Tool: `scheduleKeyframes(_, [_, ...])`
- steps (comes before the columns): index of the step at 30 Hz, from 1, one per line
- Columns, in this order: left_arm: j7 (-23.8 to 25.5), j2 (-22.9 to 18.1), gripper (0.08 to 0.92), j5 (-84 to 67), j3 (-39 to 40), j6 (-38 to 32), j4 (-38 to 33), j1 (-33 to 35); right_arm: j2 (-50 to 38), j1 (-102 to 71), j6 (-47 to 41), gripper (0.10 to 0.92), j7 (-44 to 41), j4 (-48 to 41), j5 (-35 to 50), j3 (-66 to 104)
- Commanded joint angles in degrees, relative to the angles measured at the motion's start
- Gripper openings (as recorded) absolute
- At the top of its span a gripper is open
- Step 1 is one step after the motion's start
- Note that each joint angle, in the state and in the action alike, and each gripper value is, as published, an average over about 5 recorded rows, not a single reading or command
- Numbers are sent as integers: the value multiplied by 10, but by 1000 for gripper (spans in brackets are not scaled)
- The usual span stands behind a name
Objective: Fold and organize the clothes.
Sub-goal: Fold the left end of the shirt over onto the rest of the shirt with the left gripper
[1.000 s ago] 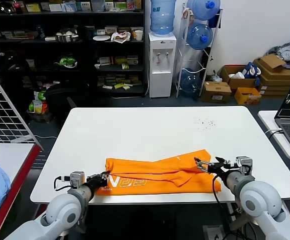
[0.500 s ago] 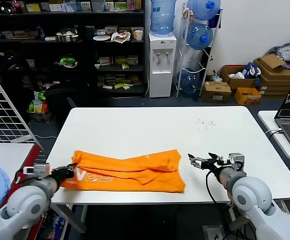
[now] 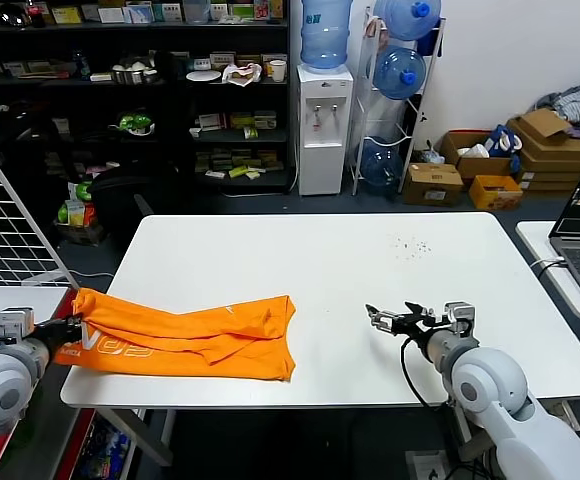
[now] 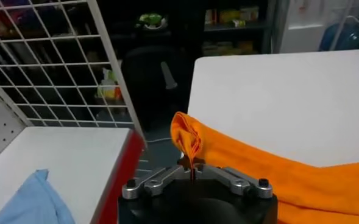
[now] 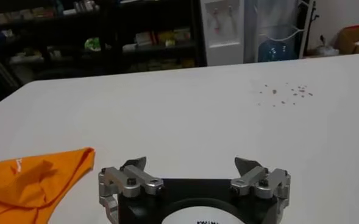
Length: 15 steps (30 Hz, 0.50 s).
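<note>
One orange T-shirt [image 3: 185,335] lies bunched at the table's [image 3: 320,265] 8 o'clock corner, its end overhanging the edge, pinched in left gripper [image 3: 63,327] fingers. Right gripper [image 3: 388,319], fingers wide, hovers at 4 o'clock; bare tabletop between.

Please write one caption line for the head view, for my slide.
Left gripper pulls the folded orange T-shirt over the white table's left edge; right gripper open, empty.

T-shirt [image 3: 185,334]: bright orange, white lettering | table [image 3: 310,270]: white, dark speckles upper right | cloth [image 4: 36,201]: light blue, lower left
</note>
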Motion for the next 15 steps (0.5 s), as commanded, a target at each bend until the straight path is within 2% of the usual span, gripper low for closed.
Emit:
scheduleKeyframes(1, [-74, -24, 104, -95, 57, 10, -158, -37, 7, 4, -2, 921, 3, -5, -8, -7])
scheduleKeyframes(4, [-85, -50, 104, -118, 155, 10, -186, -114, 12, -4, -4, 921, 11, -2, -13, -2])
scheduleKeyframes(9, [-115, -110, 104, -144, 288, 11, -151, -264, 20, -23, -7, 921, 21, 7, -21, 9])
scheduleKeyframes(15, [-157, -175, 104, -162, 396, 10, -110, -360, 29, -29, -10, 921, 29, 10, -24, 14])
